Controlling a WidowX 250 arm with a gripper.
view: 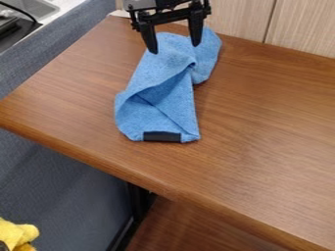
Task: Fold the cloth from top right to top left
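Rumpled blue cloth [173, 90] on wooden table [262, 117]

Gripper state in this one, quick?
Gripper: open, fingers spread apart above the far end of the blue cloth, nothing held between them.

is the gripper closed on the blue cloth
No, the gripper's two fingers are spread wide apart above the far end of the blue cloth.

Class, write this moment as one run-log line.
end effector: open, at far end of cloth | cloth: creased, partly folded | surface: table
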